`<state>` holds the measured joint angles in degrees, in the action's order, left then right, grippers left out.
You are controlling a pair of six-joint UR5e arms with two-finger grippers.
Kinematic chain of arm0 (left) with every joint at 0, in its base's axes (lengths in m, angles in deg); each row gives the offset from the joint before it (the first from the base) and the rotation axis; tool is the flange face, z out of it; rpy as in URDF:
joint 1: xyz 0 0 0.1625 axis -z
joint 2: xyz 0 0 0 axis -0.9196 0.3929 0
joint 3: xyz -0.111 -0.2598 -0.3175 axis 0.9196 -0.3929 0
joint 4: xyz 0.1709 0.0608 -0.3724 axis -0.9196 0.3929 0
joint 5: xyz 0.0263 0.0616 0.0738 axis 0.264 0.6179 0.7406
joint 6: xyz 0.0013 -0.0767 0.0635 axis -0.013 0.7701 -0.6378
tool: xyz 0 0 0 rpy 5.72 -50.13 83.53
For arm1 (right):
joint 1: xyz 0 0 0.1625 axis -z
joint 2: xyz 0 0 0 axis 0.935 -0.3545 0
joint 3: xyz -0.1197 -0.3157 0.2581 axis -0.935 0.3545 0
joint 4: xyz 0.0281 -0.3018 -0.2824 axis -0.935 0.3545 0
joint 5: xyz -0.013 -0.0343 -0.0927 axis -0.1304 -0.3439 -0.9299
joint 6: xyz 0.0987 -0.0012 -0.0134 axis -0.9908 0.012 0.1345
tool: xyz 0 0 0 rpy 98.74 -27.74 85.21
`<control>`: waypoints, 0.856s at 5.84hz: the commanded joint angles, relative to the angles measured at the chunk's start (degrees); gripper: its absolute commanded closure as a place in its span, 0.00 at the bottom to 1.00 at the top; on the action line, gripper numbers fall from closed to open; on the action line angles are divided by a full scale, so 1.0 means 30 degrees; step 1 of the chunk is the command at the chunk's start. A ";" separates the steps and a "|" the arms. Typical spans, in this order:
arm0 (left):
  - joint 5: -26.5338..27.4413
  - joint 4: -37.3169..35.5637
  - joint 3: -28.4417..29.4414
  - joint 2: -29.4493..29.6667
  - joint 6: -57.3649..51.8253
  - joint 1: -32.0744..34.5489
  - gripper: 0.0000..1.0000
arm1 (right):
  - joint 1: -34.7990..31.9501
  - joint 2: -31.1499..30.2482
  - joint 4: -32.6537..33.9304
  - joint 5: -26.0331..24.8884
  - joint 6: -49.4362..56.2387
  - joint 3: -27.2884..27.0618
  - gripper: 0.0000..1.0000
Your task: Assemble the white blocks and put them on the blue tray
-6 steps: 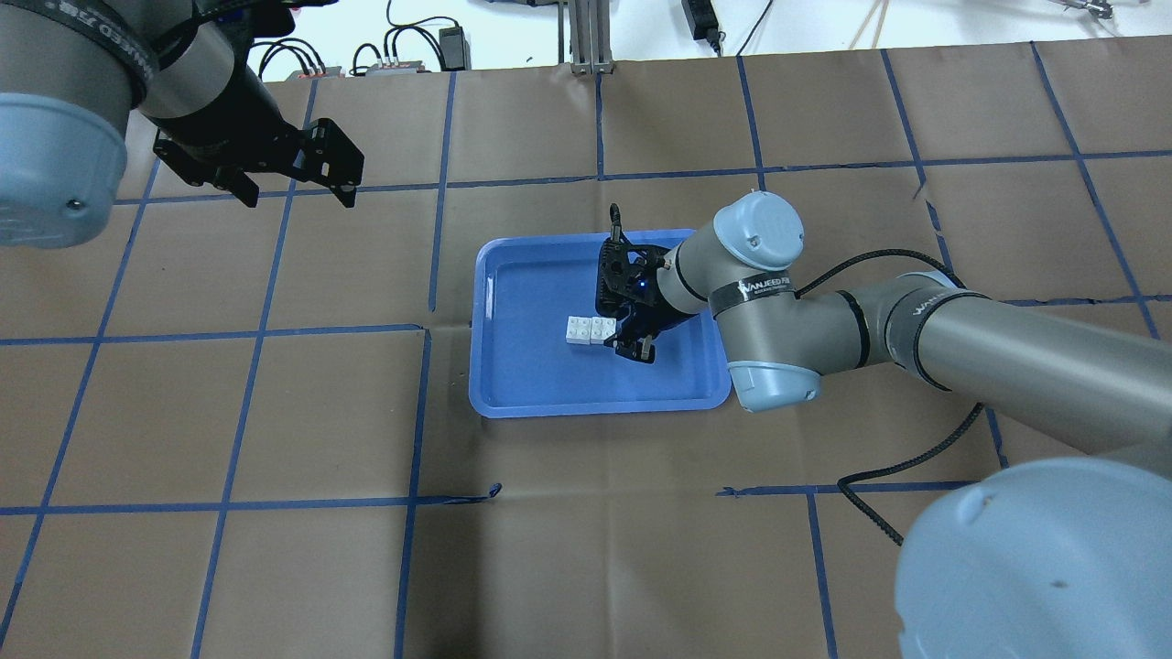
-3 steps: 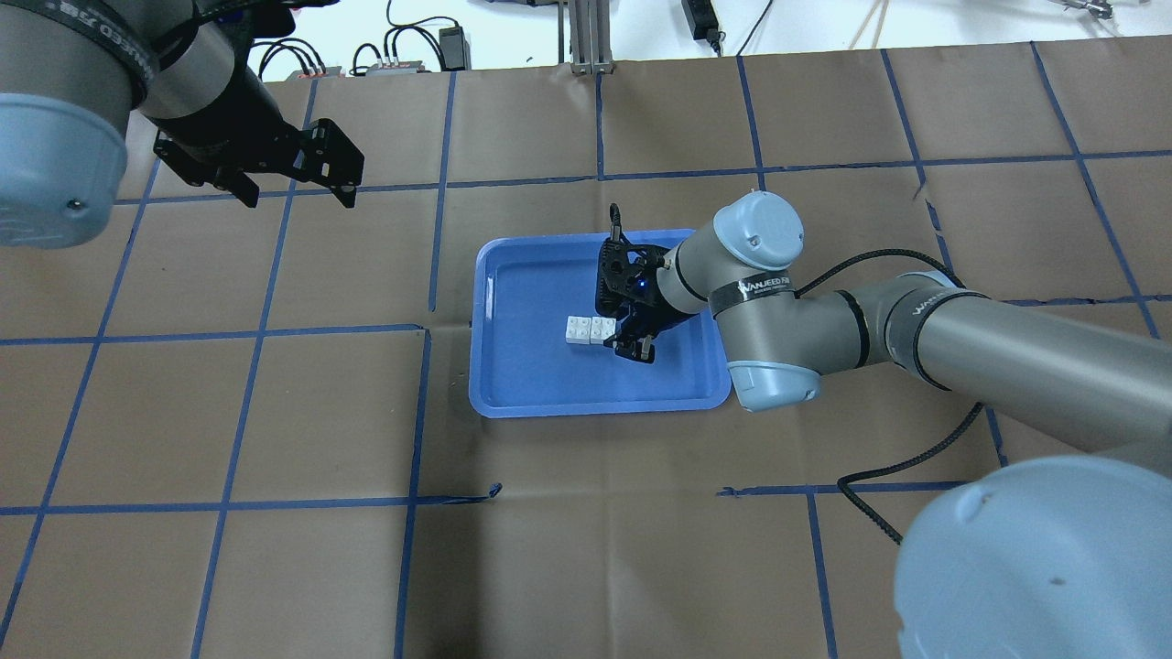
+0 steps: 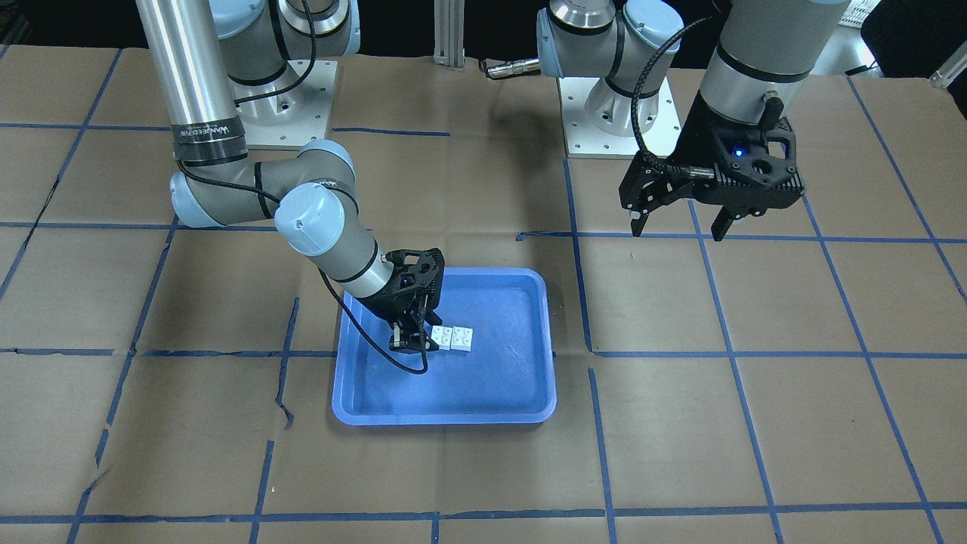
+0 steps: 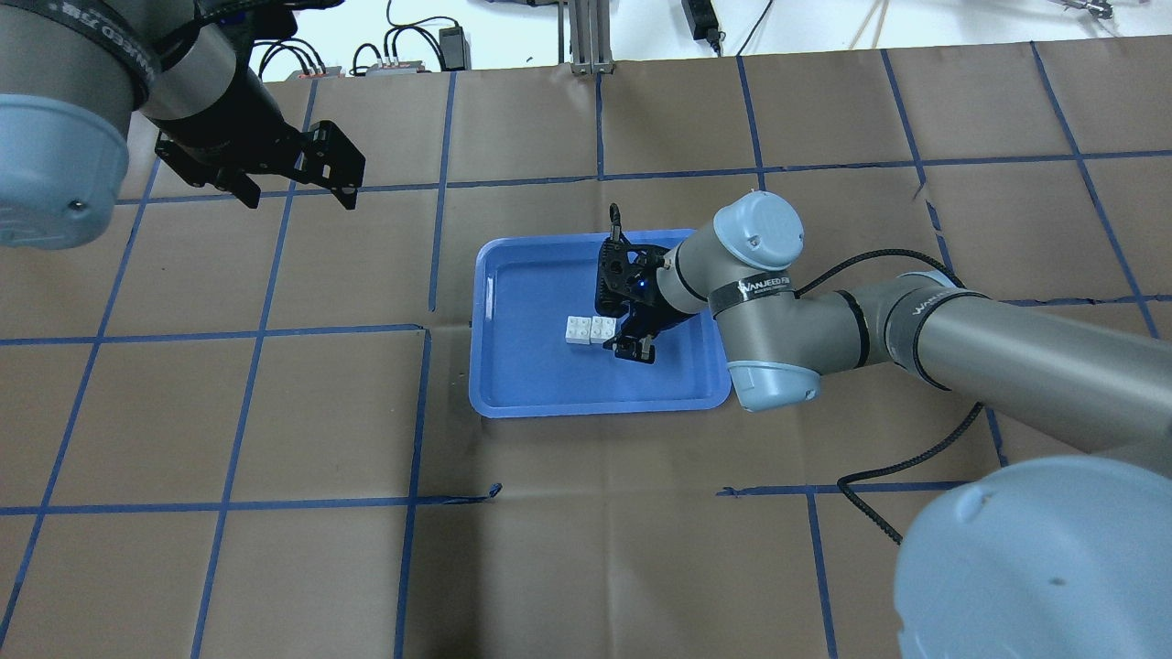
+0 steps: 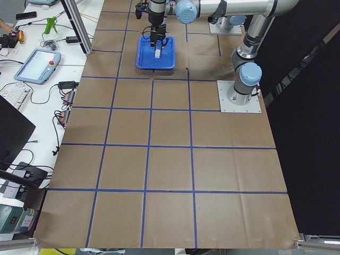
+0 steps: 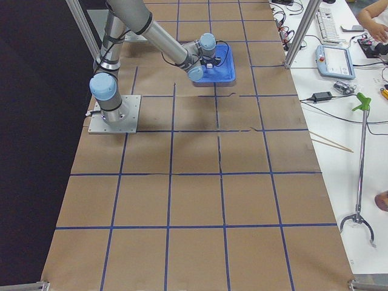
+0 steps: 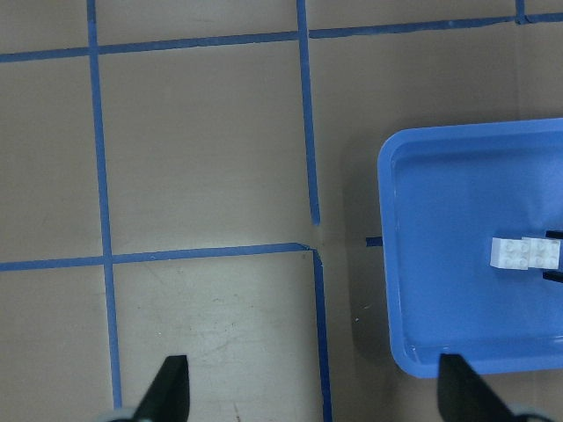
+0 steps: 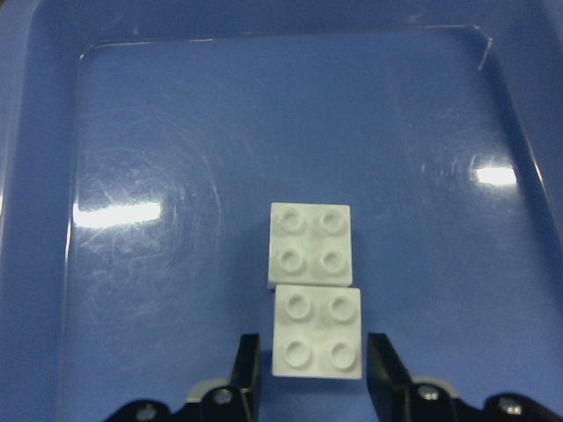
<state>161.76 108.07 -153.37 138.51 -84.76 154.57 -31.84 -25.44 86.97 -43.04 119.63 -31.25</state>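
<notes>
We see the right gripper [image 8: 314, 341] low over the blue tray [image 8: 176, 132], its jaws parted and straddling the nearer of the two white blocks [image 8: 314, 281], with a thin gap showing on each side. The blocks lie studs up, edge to edge and slightly offset, near the middle of the tray floor. Well apart from them, the left gripper [image 4: 298, 197] hangs above the brown surface [image 4: 275, 412], jaws spread wide and holding nothing.

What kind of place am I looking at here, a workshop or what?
Most likely a robotics lab: robot arms bolted to a table covered in brown paper with a blue tape grid, a control tablet and cables on a side bench, white blocks on a blue tray.
</notes>
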 commanded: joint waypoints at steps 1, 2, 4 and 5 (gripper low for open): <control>0.0000 0.0000 -0.0003 0.0000 -0.0045 0.0031 0.01 | 0.0000 -0.0002 0.0029 0.0050 -0.0043 0.0000 0.26; 0.0000 0.0000 -0.0003 0.0000 -0.0045 0.0031 0.01 | 0.0000 -0.0060 -0.0029 -0.0037 -0.0043 0.0029 0.01; 0.0000 0.0000 -0.0265 -0.0058 -0.0045 0.0031 0.01 | 0.0058 -0.0236 -0.0379 -0.0184 -0.0826 0.0204 0.00; 0.0000 0.0000 -0.0296 -0.0087 -0.0045 0.0031 0.01 | 0.0203 -0.0701 -0.1657 -0.0213 -0.1095 0.0524 0.00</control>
<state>161.75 108.07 -154.07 138.35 -84.91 154.67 -31.56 -26.52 84.83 -43.59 117.44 -30.43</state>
